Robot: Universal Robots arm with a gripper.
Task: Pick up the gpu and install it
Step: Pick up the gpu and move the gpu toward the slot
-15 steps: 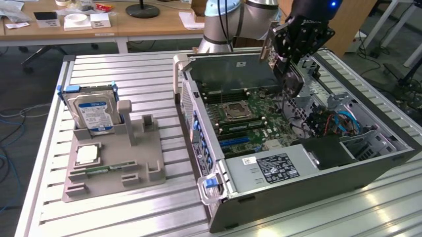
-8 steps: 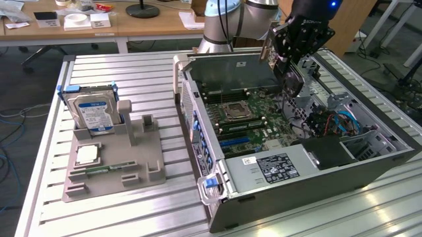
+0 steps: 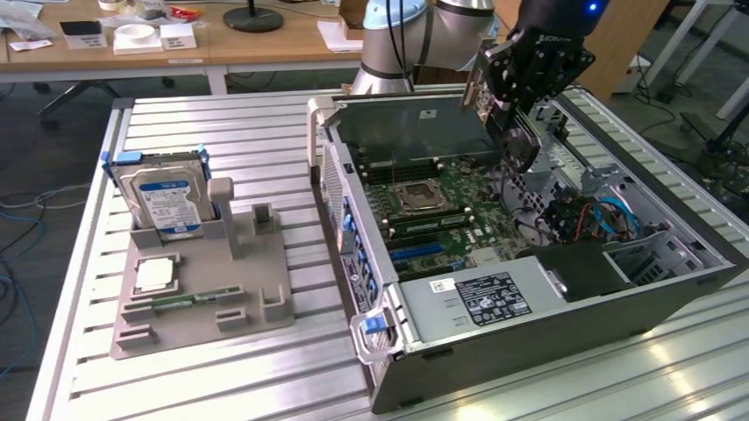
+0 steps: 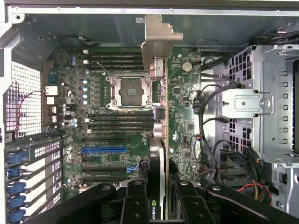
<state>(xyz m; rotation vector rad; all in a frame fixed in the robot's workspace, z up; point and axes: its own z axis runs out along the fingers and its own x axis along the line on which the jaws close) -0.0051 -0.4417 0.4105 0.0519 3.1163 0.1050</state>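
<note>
A ribbed metal table point(image 3: 234, 132) in a lab bears an open computer case point(image 3: 527, 342) at the exterior view's right. In the frame's upper right the gpu point(image 3: 522, 145) hangs edge-down, clamped by the gripper point(image 3: 515, 105), over the motherboard point(image 3: 451, 206) — hard drive point(image 3: 164, 202) standing well apart at left

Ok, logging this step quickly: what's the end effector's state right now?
End effector: closed on the gpu, over the open computer case.
</note>
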